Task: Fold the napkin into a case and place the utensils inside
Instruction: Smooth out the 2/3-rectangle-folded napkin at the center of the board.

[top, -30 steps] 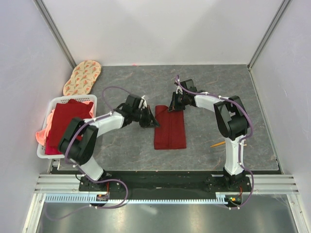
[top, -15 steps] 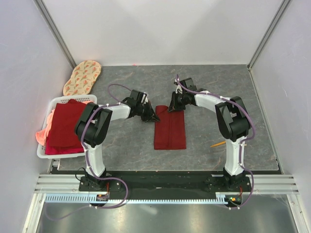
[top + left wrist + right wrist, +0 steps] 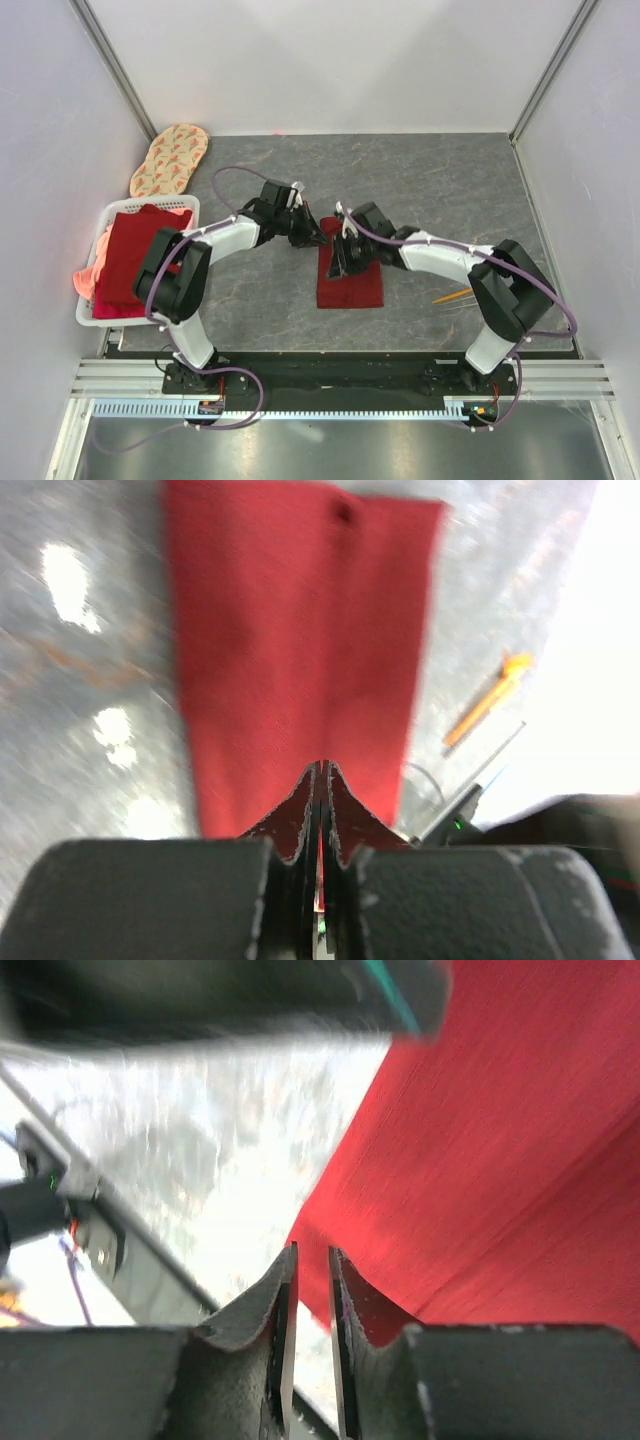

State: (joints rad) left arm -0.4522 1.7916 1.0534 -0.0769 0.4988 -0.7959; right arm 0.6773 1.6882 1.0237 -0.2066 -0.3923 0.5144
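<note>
Over grey table (image 3: 450,170), left jaws hover shut above the napkin (image 3: 365,285); right arm (image 3: 440,258) stretches across it, jaws slit-open, hold unclear.

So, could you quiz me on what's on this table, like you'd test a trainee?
1. True or false: the utensils already lie inside the folded napkin.
2. Where does the white basket of cloths stand? A) at the left edge of the table B) beside the utensils C) on the napkin
3. Fill in: the ___ tool is at the napkin's left edge.
Key: 1 false, they lie on the table to the napkin's right. 2 A. 3 left tool; the right tool is over the napkin.
</note>
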